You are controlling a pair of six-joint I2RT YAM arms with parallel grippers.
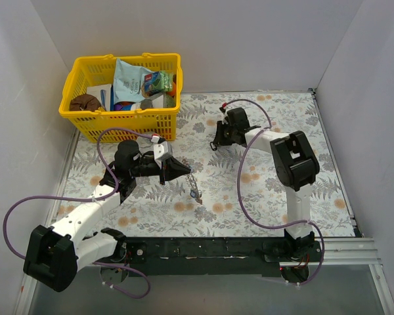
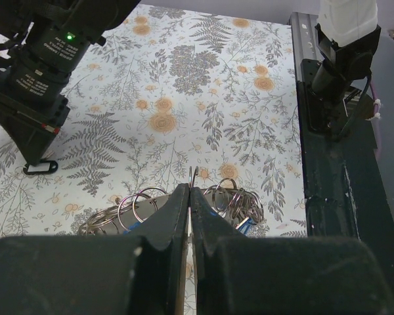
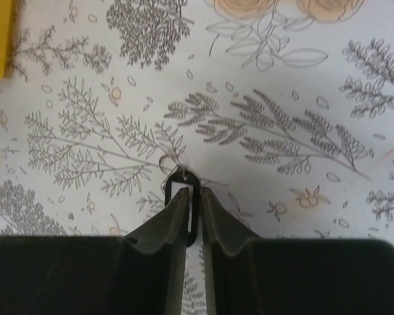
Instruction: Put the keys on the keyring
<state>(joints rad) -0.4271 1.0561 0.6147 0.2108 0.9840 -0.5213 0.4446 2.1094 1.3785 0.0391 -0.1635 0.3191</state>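
Currently the left gripper [image 1: 176, 168] sits approx. mid-table, fingers clenched. In the left wrist view its jaws are pressed together on a thin wire loop at the top of the keyring [image 2: 184, 205], which shows there as a bunch of silvery overlapping rings just below the fingertips. From above, the keyring [image 1: 193, 185] trails down & to the right from that gripper over the floral cloth [image 1: 262, 197]. Can't tell whether its low end rests on the cloth or hangs free.

Keys [image 2: 244, 225]: small blue heads peek out among the rings, one on the right side, another on the left. No red head can be made out.

Right gripper [image 1: 216, 140] is farther back, well apart from the left one, pointing down at the cloth. Right wrist view: its fingers are nearly closed, just above a small black-rimmed tag [image 3: 188, 197] w/ a white centre. A tiny wire ring sits at the tag's far end. The tag lies on the cloth.

Yellow basket [image 1: 85, 125] w/ packets & misc. items stands at the far left corner.
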